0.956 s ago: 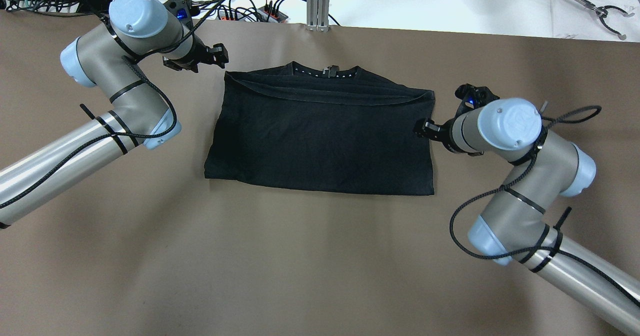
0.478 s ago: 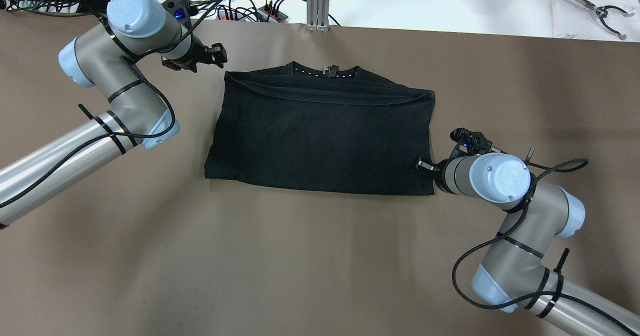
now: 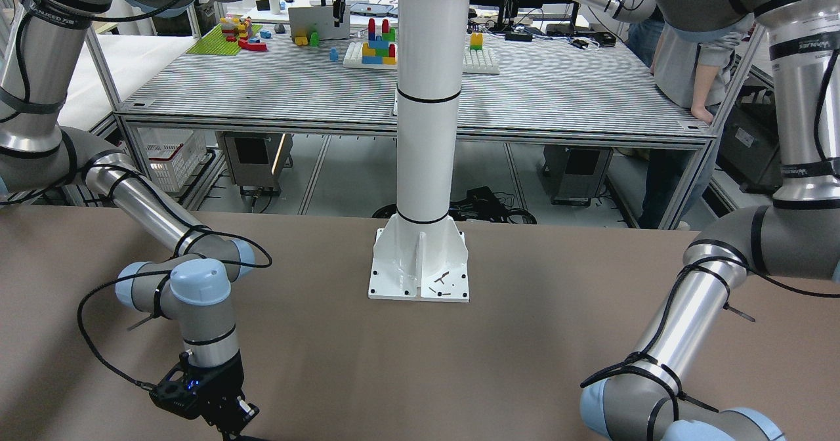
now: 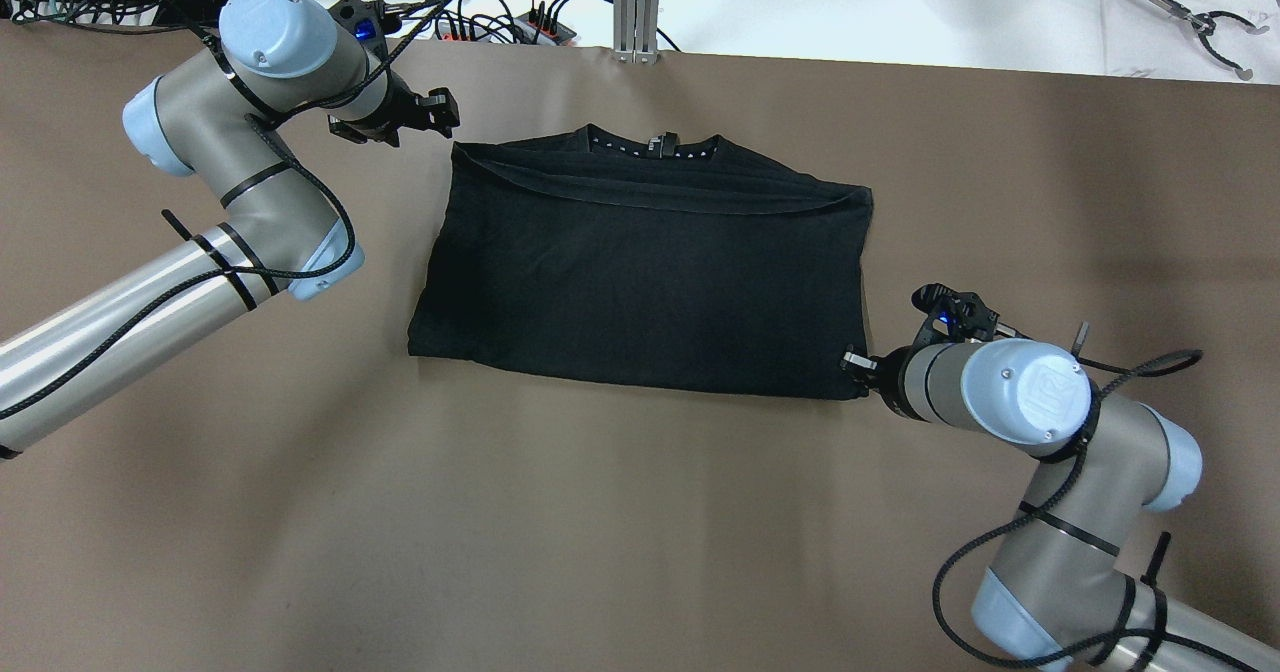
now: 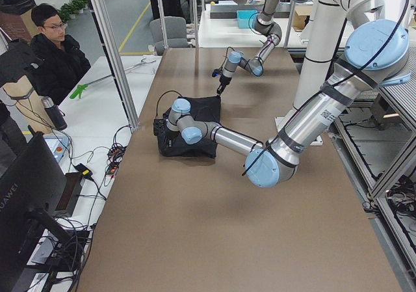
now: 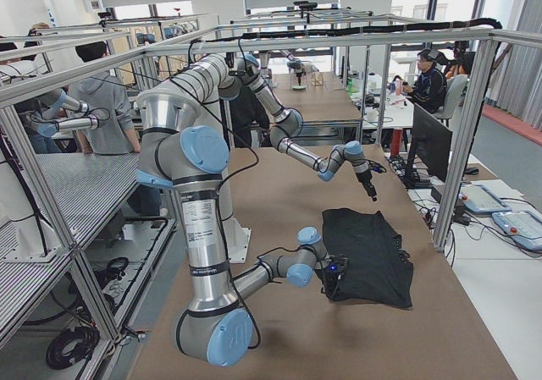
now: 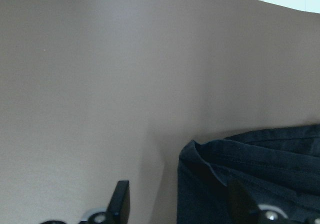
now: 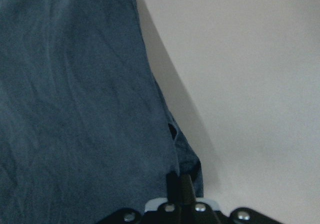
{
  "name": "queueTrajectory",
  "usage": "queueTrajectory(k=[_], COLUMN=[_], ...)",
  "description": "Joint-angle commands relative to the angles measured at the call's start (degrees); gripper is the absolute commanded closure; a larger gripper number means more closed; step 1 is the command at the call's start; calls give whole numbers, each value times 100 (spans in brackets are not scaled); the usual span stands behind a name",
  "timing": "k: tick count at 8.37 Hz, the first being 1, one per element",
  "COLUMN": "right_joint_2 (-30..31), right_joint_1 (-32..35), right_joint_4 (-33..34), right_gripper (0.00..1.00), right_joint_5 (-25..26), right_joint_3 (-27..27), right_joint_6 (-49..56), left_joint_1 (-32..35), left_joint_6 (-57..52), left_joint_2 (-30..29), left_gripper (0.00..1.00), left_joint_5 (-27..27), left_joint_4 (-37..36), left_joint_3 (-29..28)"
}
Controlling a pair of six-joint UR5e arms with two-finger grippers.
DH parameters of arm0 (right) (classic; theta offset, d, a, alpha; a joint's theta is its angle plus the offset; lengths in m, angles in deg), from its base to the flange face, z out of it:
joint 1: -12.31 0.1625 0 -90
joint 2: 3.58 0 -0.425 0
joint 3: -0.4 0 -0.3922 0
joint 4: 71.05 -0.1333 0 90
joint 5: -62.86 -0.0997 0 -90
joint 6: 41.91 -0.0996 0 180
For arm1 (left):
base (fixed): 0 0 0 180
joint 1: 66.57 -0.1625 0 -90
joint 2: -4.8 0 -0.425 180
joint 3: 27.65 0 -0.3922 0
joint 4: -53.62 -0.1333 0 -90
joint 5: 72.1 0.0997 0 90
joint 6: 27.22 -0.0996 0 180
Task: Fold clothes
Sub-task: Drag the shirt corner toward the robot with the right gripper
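The black garment [image 4: 640,272] lies folded flat on the brown table [image 4: 600,532], its collar toward the far edge. My left gripper [image 4: 442,112] is open beside the garment's far left corner. In the left wrist view its fingers [image 7: 120,201] stand on either side of that corner [image 7: 200,156]. My right gripper [image 4: 852,363] is shut, with its tips at the garment's near right corner. In the right wrist view the closed fingertips [image 8: 174,184] rest on the fabric's corner [image 8: 100,109]. Fabric is pinched between them.
Cables and power strips [image 4: 470,12] and an aluminium post [image 4: 637,2] stand at the table's far edge. The white pillar's base plate [image 3: 420,270] sits at the near middle. A grabber tool [image 4: 1215,32] lies on the white table beyond. A person [image 5: 55,51] sits nearby.
My right gripper has moved along the garment's right edge from its middle to the near right corner. My left arm has barely shifted. The garment lies about as before.
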Motion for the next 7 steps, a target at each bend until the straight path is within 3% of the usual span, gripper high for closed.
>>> queueTrajectory(k=[1, 2, 3, 4, 5, 6, 7], right_joint_2=[812, 996, 1181, 1252, 1166, 1061, 929], right_joint_1=[-588, -964, -1177, -1170, -1240, -1563, -1714], right_joint_4=[69, 60, 17, 7, -10, -19, -10], right_gripper=[100, 100, 100, 100, 100, 44, 6], right_joint_5=[-106, -307, -927, -2212, -3086, -3304, -3306], right_joint_3=[-1159, -1501, -1809, -2030, -2050, -2059, -2006], right_joint_6=[-632, -696, -697, -688, -679, -688, -688], left_joint_1=[-91, -91, -91, -91, -126, -170, -222], left_joint_6=[210, 210, 219, 315, 420, 447, 491], left_joint_2=[-49, -49, -49, -49, -41, 29, 117], left_gripper=[27, 27, 27, 27, 27, 27, 26], left_joint_5=[9, 0, 0, 0, 0, -9, -9], left_joint_4=[4, 4, 4, 13, 13, 4, -5], left_joint_3=[25, 25, 34, 69, 148, 322, 489])
